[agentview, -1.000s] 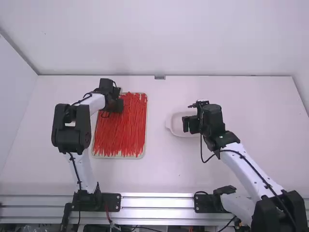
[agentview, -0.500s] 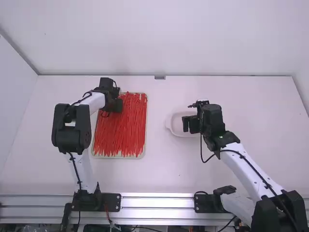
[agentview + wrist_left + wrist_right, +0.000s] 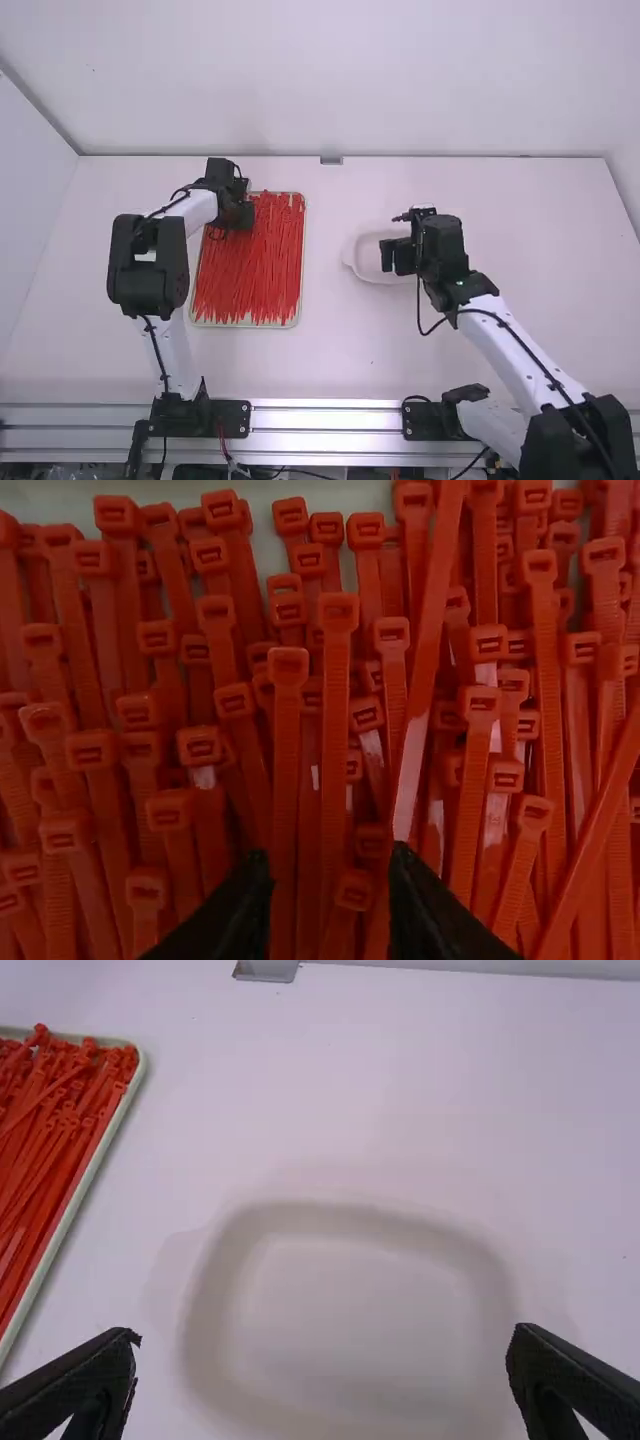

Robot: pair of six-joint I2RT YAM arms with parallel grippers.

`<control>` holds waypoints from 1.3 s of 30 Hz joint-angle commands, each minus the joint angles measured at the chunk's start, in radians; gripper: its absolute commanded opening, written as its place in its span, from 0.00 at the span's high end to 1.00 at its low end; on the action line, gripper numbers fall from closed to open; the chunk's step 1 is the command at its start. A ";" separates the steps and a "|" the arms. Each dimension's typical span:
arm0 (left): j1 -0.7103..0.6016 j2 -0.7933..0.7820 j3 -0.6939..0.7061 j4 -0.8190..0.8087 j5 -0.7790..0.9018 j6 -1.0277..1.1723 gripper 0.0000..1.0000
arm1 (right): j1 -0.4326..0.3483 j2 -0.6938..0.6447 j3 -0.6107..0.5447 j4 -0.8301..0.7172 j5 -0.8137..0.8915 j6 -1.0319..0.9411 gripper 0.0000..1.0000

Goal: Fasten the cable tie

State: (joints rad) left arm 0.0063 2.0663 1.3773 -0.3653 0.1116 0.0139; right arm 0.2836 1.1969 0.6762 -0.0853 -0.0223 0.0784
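Note:
A heap of red cable ties (image 3: 255, 262) lies in a pale tray (image 3: 297, 322) left of the table's middle. My left gripper (image 3: 233, 213) is down at the tray's far left corner. In the left wrist view its fingertips (image 3: 238, 910) stand apart in the pile, open, with several tie heads (image 3: 290, 665) and straps between them (image 3: 325, 900). My right gripper (image 3: 398, 256) hovers over a shallow white dish (image 3: 360, 258) right of the tray. Its fingers (image 3: 80, 1385) are spread wide, open around nothing, and the dish (image 3: 340, 1310) lies below them.
A small grey bracket (image 3: 331, 159) sits at the table's back edge, also seen in the right wrist view (image 3: 265, 970). The tray's rim (image 3: 105, 1150) and the tie ends (image 3: 45, 1085) lie beside the dish. Bare white table spreads to the right and in front.
The left gripper has hardly moved, still down in the ties. The right gripper has shifted very little above the dish.

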 commanded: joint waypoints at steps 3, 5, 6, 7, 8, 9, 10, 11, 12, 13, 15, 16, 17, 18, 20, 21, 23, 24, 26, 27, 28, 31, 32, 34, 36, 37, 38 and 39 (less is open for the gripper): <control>-0.007 -0.003 0.016 -0.010 0.011 -0.007 0.75 | 0.013 0.006 0.031 0.003 0.000 0.000 0.01; -0.007 -0.003 0.016 -0.013 0.011 -0.007 0.76 | 0.010 0.006 0.031 0.003 0.001 0.000 0.01; -0.007 -0.003 0.016 -0.015 0.011 -0.007 0.77 | 0.006 0.006 0.031 0.003 -0.001 0.000 0.01; -0.007 -0.003 0.016 -0.016 0.011 -0.007 0.77 | 0.003 0.006 0.031 0.003 -0.004 0.000 0.01; -0.007 -0.003 0.016 -0.018 0.011 -0.006 0.78 | 0.001 0.006 0.031 0.003 -0.006 0.000 0.01; -0.007 -0.003 0.016 -0.019 0.011 -0.007 0.79 | -0.002 0.006 0.031 0.003 -0.006 0.000 0.01; -0.007 -0.003 0.016 -0.019 0.011 -0.007 0.80 | -0.004 0.006 0.031 0.003 -0.006 0.000 0.01; -0.007 -0.003 0.016 -0.019 0.011 -0.007 0.81 | -0.004 0.006 0.031 0.002 -0.006 0.000 0.01; -0.007 -0.003 0.016 -0.019 0.011 -0.007 0.83 | -0.004 0.006 0.031 0.002 -0.006 0.000 0.01; -0.007 -0.003 0.016 -0.019 0.011 -0.007 0.84 | 0.000 0.006 0.031 0.003 -0.006 0.000 0.01; -0.007 -0.003 0.016 -0.019 0.011 -0.008 0.85 | 0.010 0.006 0.031 0.003 -0.004 0.000 0.01; -0.007 -0.003 0.016 -0.020 0.011 -0.007 0.86 | 0.014 0.006 0.031 0.003 -0.002 0.000 0.01; -0.007 -0.003 0.016 -0.020 0.011 -0.007 0.86 | 0.018 0.006 0.031 0.003 0.000 0.000 0.01; -0.007 -0.003 0.016 -0.020 0.011 -0.007 0.87 | 0.020 0.006 0.031 0.003 0.003 0.000 0.01; -0.007 -0.003 0.016 -0.020 0.011 -0.008 0.88 | 0.016 0.006 0.031 0.003 0.003 0.000 0.01; -0.007 -0.003 0.016 -0.020 0.011 -0.011 0.89 | 0.017 0.006 0.031 0.002 0.000 0.000 0.01; -0.007 -0.003 0.016 -0.020 0.011 -0.012 0.90 | 0.016 0.006 0.031 0.002 0.001 0.000 0.01; -0.007 -0.003 0.016 -0.020 0.011 -0.016 0.90 | 0.016 0.006 0.031 0.002 0.000 0.000 0.01; -0.007 -0.003 0.016 -0.020 0.011 -0.025 0.89 | 0.017 0.006 0.031 0.002 0.001 0.000 0.01; -0.007 -0.003 0.016 -0.020 0.011 -0.026 0.89 | 0.018 0.006 0.031 0.002 0.001 0.000 0.01; -0.007 -0.003 0.016 -0.020 0.011 -0.026 0.89 | 0.019 0.006 0.031 0.002 0.001 0.000 0.01; -0.006 -0.006 0.017 -0.018 0.011 -0.026 0.91 | 0.016 0.006 0.031 0.002 0.000 0.000 0.01; -0.006 -0.008 0.017 -0.016 0.011 -0.029 0.92 | 0.017 0.006 0.031 0.002 0.001 0.000 0.01; -0.006 -0.019 0.017 -0.012 0.003 -0.052 0.94 | 0.016 0.006 0.031 0.002 0.000 0.000 0.01; -0.006 -0.029 0.017 -0.008 0.004 -0.052 0.94 | 0.017 0.006 0.031 0.001 0.001 0.000 0.01; -0.006 -0.036 0.018 -0.007 0.004 -0.053 0.93 | 0.020 0.006 0.031 -0.001 0.000 0.000 0.01; -0.006 -0.040 0.022 -0.011 0.004 -0.056 0.94 | 0.021 0.006 0.031 -0.002 0.000 0.000 0.01; -0.006 -0.045 0.029 -0.019 0.004 -0.055 0.94 | 0.018 0.006 0.031 -0.003 0.000 0.000 0.01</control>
State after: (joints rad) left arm 0.0063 2.0663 1.3773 -0.3771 0.1108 -0.0303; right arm 0.3008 1.1969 0.6762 -0.0860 -0.0227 0.0765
